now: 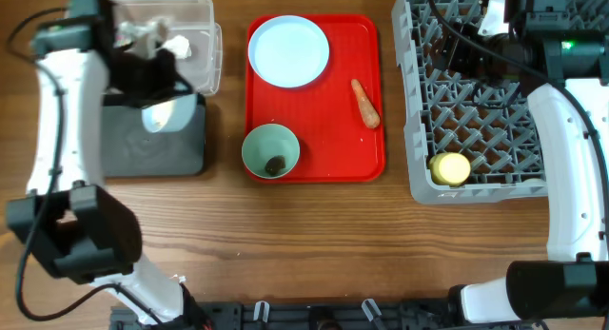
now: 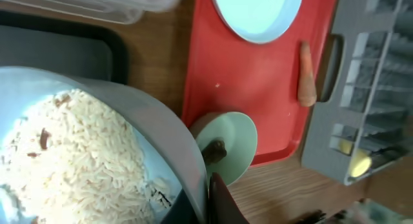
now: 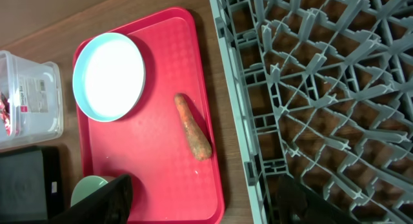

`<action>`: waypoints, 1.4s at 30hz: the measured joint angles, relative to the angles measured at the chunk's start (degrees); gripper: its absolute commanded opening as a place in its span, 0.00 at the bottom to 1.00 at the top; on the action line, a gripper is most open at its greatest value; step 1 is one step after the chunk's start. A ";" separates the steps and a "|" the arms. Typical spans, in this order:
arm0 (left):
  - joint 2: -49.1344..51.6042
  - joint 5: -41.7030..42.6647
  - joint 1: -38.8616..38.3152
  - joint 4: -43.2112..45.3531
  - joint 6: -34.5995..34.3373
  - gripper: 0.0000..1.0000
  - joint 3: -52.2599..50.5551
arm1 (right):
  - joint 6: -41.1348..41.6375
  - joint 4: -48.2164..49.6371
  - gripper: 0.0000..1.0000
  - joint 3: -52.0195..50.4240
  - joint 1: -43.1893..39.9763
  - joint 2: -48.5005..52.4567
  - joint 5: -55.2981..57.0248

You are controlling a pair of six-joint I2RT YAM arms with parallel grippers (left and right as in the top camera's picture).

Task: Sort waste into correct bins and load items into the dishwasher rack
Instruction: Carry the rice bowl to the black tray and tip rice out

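Rice bowl [image 2: 164, 137]: pale blue, tilted, heaped with loose white rice [image 2: 64, 153] flecked with a few dark bits, and gripped by its rim
Left gripper [image 2: 211, 201]: clamped tight on that rim, with the bowl hanging out ahead of the fingers
Black tray [image 1: 152, 151]: directly beneath the held bowl, so I judge that pouring needs a tip of the wrist and no travel
Clear tub [image 1: 195, 30]: just beyond the black tray from the left gripper, with a white tissue [image 1: 152, 33] inside
Mint bowl [image 2: 235, 143]: to the left gripper's right on the red tray [image 2: 258, 95], with a dark brown scrap [image 2: 215, 151] in it
Carrot piece [image 3: 193, 137]: on the red tray, to the left of the right gripper, its long axis running roughly away from me; the right arm is nearer
Right gripper [image 3: 206, 208]: fingers spread wide and holding nothing, over the tray-side edge of the dishwasher rack [image 3: 322, 88]
Yellow cup [image 1: 450, 168]: in the rack's near corner
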 measured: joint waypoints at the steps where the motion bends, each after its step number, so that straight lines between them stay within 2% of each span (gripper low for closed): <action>1: 0.00 1.57 2.25 0.15 1.20 0.04 -0.94 | 0.00 -0.02 0.73 0.00 0.00 0.00 0.00; 5: 0.00 7.78 10.03 3.54 5.03 0.04 -6.29 | 0.00 -0.04 0.73 0.00 0.00 0.00 0.00; 8: 0.00 14.32 14.69 9.53 6.58 0.04 -11.80 | -0.11 -0.11 0.73 0.00 0.00 0.00 0.00; 16: 0.00 27.02 24.13 19.80 7.96 0.04 -21.57 | -1.49 -1.01 0.73 0.00 0.00 0.00 0.00; 27: 2.12 37.46 29.59 25.18 8.20 0.04 -22.29 | -2.19 -1.81 0.72 0.00 0.00 0.00 0.00; 42: 11.39 48.33 31.67 25.31 8.20 0.04 -22.29 | -2.99 -2.36 0.73 0.00 0.00 0.00 0.00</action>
